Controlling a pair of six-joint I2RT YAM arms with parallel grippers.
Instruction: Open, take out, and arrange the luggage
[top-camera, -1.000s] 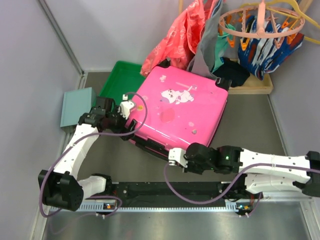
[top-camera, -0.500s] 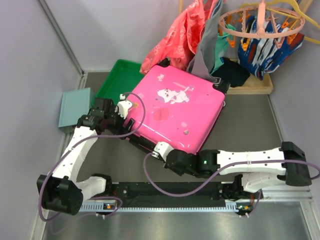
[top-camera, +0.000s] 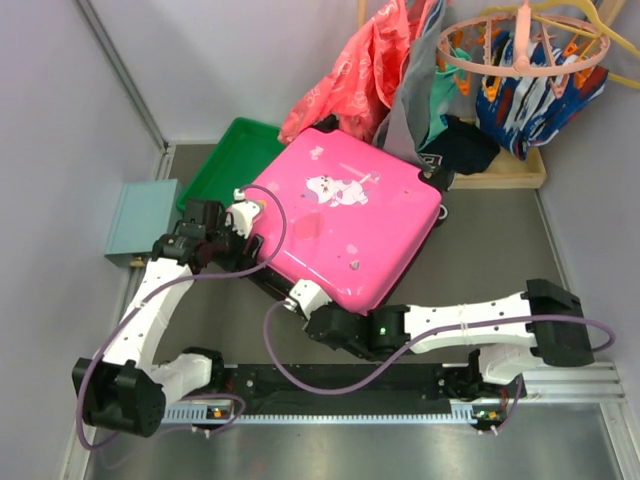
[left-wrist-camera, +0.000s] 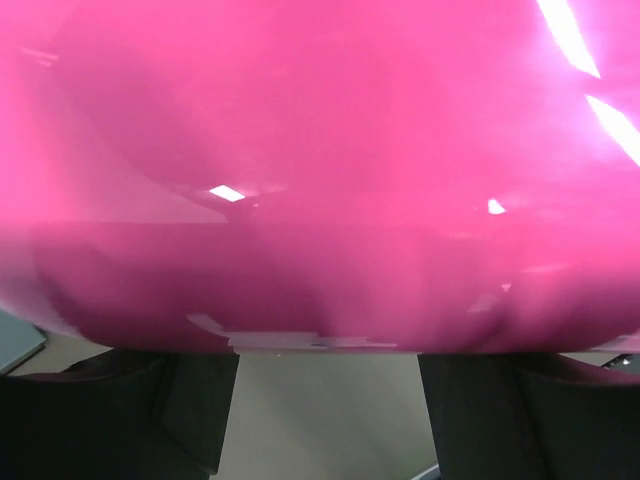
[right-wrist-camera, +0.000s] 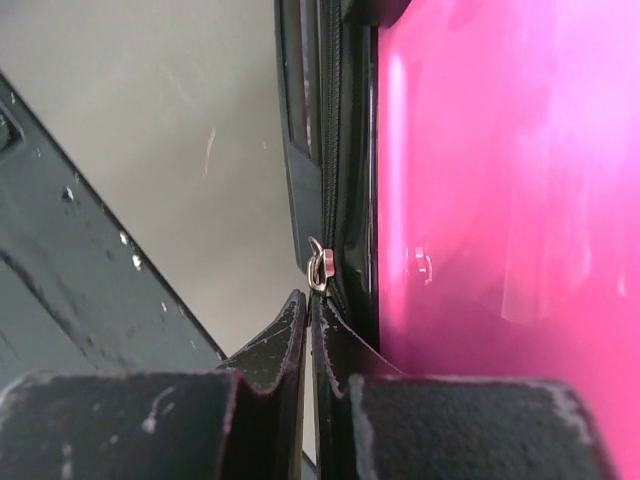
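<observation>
The hot-pink luggage (top-camera: 345, 220) lies flat on the table, sticker side up, its black zipper band (right-wrist-camera: 335, 150) running along the near edge. My right gripper (top-camera: 297, 298) is at the luggage's near edge. In the right wrist view it (right-wrist-camera: 312, 310) is shut, with the metal zipper pull (right-wrist-camera: 318, 268) pinched at its fingertips. My left gripper (top-camera: 243, 225) is against the luggage's left side. In the left wrist view its dark fingers (left-wrist-camera: 170, 410) stand wide apart over bare table, and the pink shell (left-wrist-camera: 320, 150) fills the view beyond them.
A green tray (top-camera: 225, 160) lies behind the luggage's left corner, and a pale-teal box (top-camera: 140, 220) sits at the left wall. Clothes (top-camera: 370, 80) and a round peg hanger (top-camera: 525, 55) crowd the back right. A black rail (top-camera: 340, 385) runs along the near edge.
My right gripper has slid left along the luggage's near edge, dragging the zipper pull. The luggage and the teal box have shifted left. The left jaws have narrowed somewhat.
</observation>
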